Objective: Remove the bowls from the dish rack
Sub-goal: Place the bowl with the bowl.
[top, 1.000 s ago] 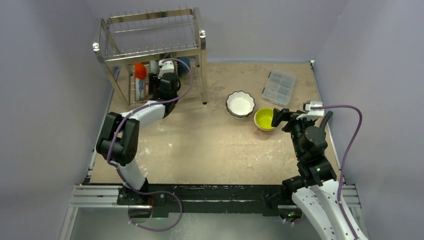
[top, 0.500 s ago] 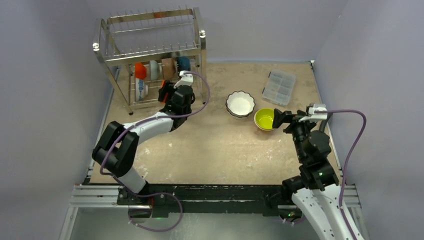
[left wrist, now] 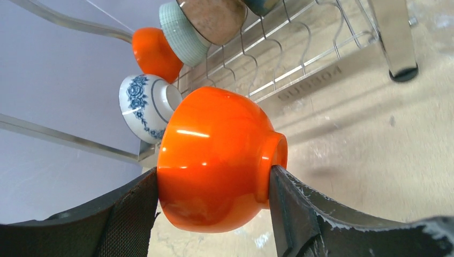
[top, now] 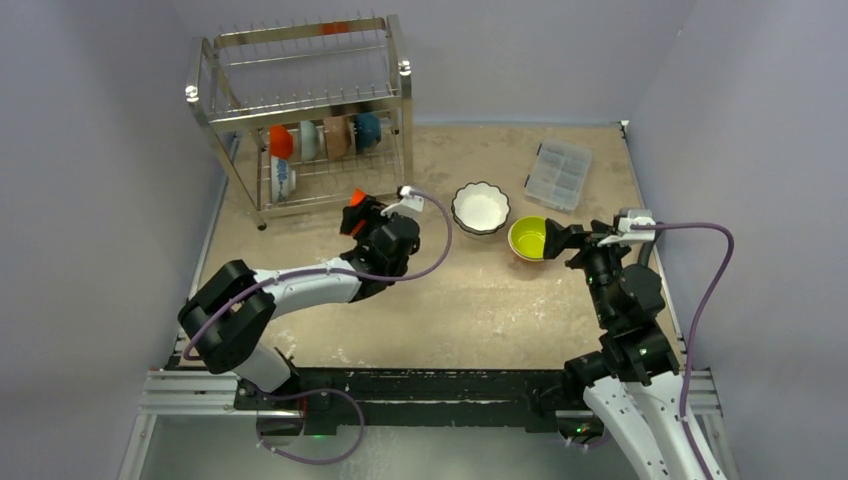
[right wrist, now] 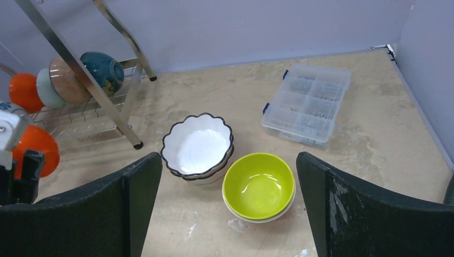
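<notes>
**Orange bowl out of rack, set-down pending**

Pinching orange bowl (left wrist: pixel 214 155) rim-to-foot with left gripper (left wrist: pixel 214 179), clear of dish rack (top: pixel 404 110), near white scalloped bowl (top: pixel 480 208). Holding right gripper (right wrist: pixel 229 160) spread wide, empty, above yellow-green bowl (right wrist: pixel 258 186). Judged mid-carry. Next: turn upright, lower beside unloaded bowls, release.

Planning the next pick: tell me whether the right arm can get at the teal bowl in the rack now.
Probably not: the teal bowl sits far from the open right claw, and a corner post of the dish rack stands in the direct line.
</notes>
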### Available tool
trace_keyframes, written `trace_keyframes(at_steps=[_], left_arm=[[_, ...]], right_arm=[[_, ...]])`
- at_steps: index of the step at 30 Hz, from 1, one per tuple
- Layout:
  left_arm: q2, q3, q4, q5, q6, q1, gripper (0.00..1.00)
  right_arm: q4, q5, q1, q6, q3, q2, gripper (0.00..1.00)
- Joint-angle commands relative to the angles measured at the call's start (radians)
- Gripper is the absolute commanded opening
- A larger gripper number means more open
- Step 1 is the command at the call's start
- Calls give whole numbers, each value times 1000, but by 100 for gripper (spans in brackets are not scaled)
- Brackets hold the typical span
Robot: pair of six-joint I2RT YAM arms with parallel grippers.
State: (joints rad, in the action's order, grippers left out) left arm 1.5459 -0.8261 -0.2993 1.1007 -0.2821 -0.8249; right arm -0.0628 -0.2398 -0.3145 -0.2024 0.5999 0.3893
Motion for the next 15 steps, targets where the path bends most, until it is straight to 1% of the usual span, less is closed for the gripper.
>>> trace_keyframes(at_steps=[1, 6, 11, 15], left_arm=[[-47, 32, 2, 103, -30, -77, 0], [-21, 97, -29, 158, -65, -186, 0], [6, 184, -158, 217, -143, -295, 0], [33, 225, -254, 230, -206, -364, 0]], right_arm=[[19, 28, -6, -16, 26, -1, 99], [17, 39, -6, -23, 46, 29, 99], [-16, 58, -6, -23, 90, 79, 99], [-35, 70, -6, -31, 117, 126, 99]])
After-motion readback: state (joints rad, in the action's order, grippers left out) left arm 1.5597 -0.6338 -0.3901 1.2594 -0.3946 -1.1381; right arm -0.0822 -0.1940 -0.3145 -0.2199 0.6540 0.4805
